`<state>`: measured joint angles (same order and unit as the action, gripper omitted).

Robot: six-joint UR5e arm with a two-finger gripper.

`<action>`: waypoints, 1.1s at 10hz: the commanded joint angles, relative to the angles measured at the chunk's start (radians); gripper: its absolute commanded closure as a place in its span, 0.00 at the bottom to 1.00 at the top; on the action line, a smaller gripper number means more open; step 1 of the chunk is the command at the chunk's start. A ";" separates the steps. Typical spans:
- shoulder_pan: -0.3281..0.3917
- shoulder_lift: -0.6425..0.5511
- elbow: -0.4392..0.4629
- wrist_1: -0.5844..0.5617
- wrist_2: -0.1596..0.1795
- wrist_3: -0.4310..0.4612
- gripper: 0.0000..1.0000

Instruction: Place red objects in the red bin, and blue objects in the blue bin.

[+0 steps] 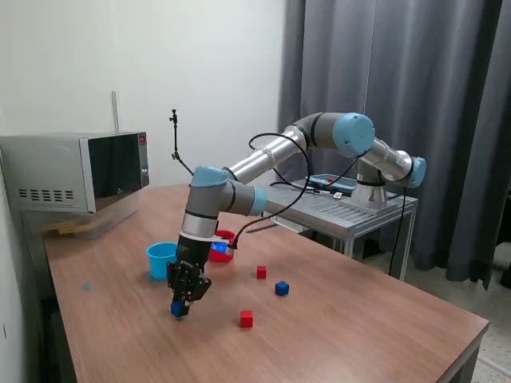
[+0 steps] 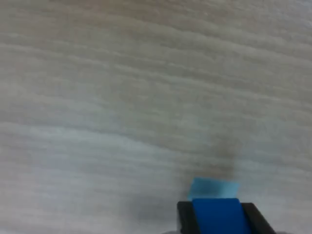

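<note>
A wooden table (image 1: 335,319) with a pale brown grain fills the lower half of the exterior view. At about nine o'clock on it sits a grey microwave (image 1: 76,171) with a dark glass door, resting on a low board (image 1: 72,227). Behind it, from ten to twelve o'clock, rises a plain white wall (image 1: 200,64). Heavy grey curtains (image 1: 415,80) hang from one to three o'clock. In front of them stands a small metal side table (image 1: 351,211) with a slatted top. A strip of speckled floor (image 1: 495,359) shows at four o'clock. The light is even and soft.
</note>
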<state>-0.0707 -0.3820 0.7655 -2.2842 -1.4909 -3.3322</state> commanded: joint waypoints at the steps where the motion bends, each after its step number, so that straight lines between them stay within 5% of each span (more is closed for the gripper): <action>1: -0.001 -0.044 0.009 0.000 -0.015 0.013 1.00; 6: -0.012 -0.124 0.049 0.008 -0.020 0.022 1.00; 11: -0.072 -0.127 0.061 0.008 -0.089 0.062 1.00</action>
<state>-0.1235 -0.5037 0.8227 -2.2765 -1.5628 -3.2758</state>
